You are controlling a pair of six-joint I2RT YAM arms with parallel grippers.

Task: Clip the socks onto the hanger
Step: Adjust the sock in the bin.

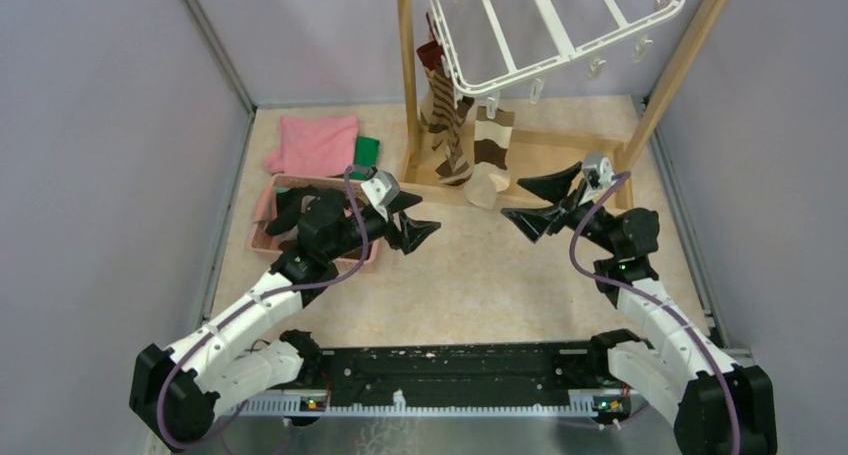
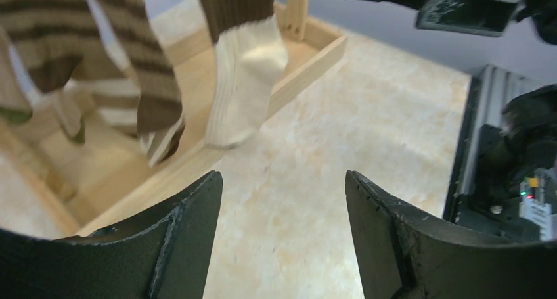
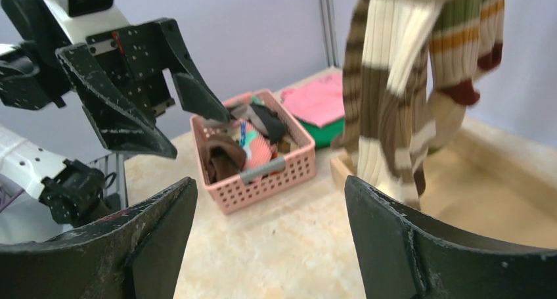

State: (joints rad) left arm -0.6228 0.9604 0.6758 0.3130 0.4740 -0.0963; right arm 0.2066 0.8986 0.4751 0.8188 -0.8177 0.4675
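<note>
The white hanger [image 1: 555, 25] hangs tilted in the wooden post frame [image 1: 408, 75] at the back. Striped socks dangle from its near-left clips: a brown-and-cream one [image 1: 492, 155] with a cream toe [image 2: 244, 82], and darker striped ones [image 1: 445, 125] beside it. In the right wrist view the hanging socks [image 3: 394, 82] fill the upper right. My left gripper [image 1: 415, 218] is open and empty over the table, left of the socks. My right gripper [image 1: 540, 203] is open and empty, right of them. More socks lie in the pink basket [image 3: 263, 181].
The pink basket [image 1: 262, 237] sits at the left under my left arm. A pink cloth [image 1: 315, 145] and a green cloth [image 1: 366, 153] lie behind it. The frame's wooden base [image 1: 560, 160] borders the back. Purple walls close in both sides.
</note>
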